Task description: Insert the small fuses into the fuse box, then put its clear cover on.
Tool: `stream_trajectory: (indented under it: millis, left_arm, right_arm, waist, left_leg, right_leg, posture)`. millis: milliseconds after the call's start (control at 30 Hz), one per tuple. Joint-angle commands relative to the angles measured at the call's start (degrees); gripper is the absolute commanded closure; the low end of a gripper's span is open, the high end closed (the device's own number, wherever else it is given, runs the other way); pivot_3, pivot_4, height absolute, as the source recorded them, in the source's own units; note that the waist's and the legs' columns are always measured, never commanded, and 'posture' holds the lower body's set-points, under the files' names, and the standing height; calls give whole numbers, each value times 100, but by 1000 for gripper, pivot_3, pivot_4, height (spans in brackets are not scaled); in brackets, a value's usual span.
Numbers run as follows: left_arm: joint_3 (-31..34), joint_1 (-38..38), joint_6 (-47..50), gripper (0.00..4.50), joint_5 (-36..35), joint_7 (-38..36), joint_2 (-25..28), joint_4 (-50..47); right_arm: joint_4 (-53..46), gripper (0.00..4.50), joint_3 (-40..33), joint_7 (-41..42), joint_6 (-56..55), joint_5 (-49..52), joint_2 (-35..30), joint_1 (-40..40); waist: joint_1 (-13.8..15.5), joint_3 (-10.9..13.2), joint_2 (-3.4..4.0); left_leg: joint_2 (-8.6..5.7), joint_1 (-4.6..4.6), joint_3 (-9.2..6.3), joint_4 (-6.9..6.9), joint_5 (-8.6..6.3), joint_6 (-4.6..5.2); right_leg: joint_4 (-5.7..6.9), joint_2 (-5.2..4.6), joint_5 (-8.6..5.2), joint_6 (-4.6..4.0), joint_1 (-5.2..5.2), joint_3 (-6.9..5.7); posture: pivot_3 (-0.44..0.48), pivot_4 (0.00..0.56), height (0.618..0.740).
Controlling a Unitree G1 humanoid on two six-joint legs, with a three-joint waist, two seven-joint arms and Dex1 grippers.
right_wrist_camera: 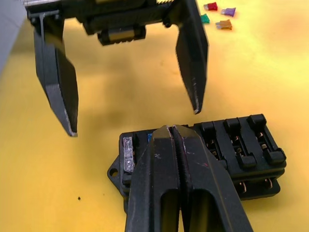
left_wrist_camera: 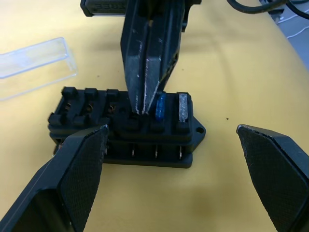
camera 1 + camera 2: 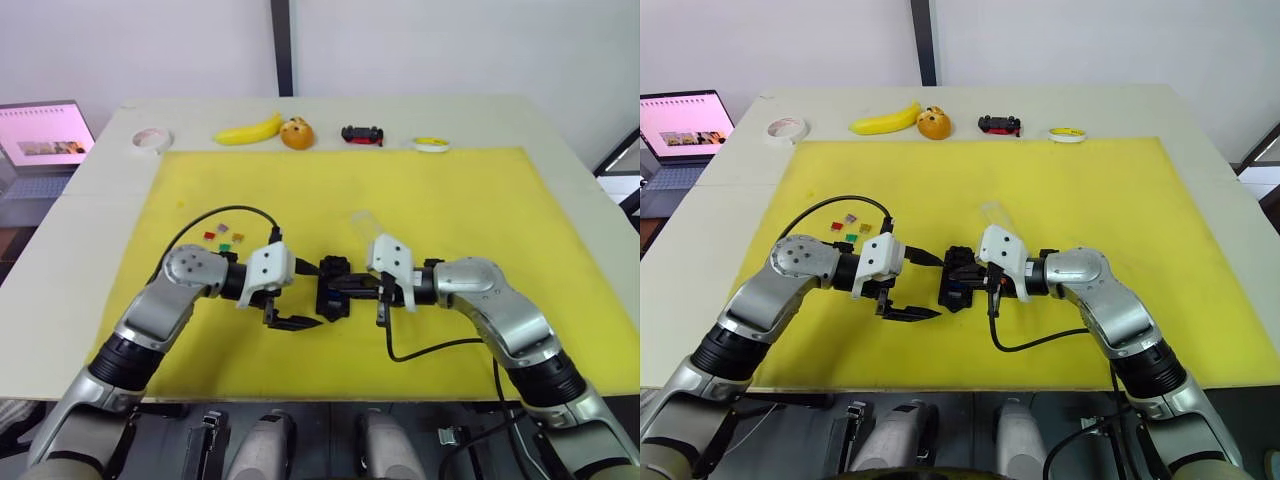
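The fuse box [image 2: 126,128] — black, oblong, one row of slots — lies flat on the yellow mat with a blue fuse [image 2: 161,106] and a grey fuse [image 2: 183,107] seated at its tabbed end. Four loose fuses [image 1: 218,16] — red, purple, green, orange — lie clustered well apart. The clear cover [image 2: 34,66] lies near the box.

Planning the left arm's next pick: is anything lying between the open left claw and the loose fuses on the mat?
Nothing visible. The left claw hangs open beside the fuse box; only bare yellow mat separates it from the loose fuses.

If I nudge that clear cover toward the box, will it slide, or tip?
The clear cover looks thin, hollow, and glassy, so probably very light and slippery. It lies flat and low on the yellow mat, so it should slide rather than tip, perhaps skittering.
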Motion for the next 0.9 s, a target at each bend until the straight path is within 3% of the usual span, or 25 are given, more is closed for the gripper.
stream_trajectory:
  millis: [33, 467, 900]
  left_arm:
    - [70, -73, -100, 0, -7, -15, -9, -51]
    - [50, -45, -167, 0, 0, 5, -26, -35]
    - [73, -22, -105, 0, -17, 59, -33, -109]
  right_arm:
    - [-2, 4437, 32, -58, 50, -43, 1, 60]
    - [-537, 4437, -411, -9, 506, 669, 19, -150]
    - [-337, 4437, 285, -121, 508, -42, -201, -59]
  waist:
    - [-1, 0, 0]
    - [1, 0, 0]
    - [3, -1, 0]
  left_leg:
    - [0, 0, 0, 0, 0, 0]
    - [0, -1, 0, 0, 0, 0]
    - [0, -1, 0, 0, 0, 1]
  right_leg:
    - [0, 0, 0, 0, 0, 0]
    - [0, 0, 0, 0, -2, 0]
    - [1, 0, 0, 0, -1, 1]
  posture:
    - [0, 150, 740]
    - [0, 150, 740]
    - [0, 150, 740]
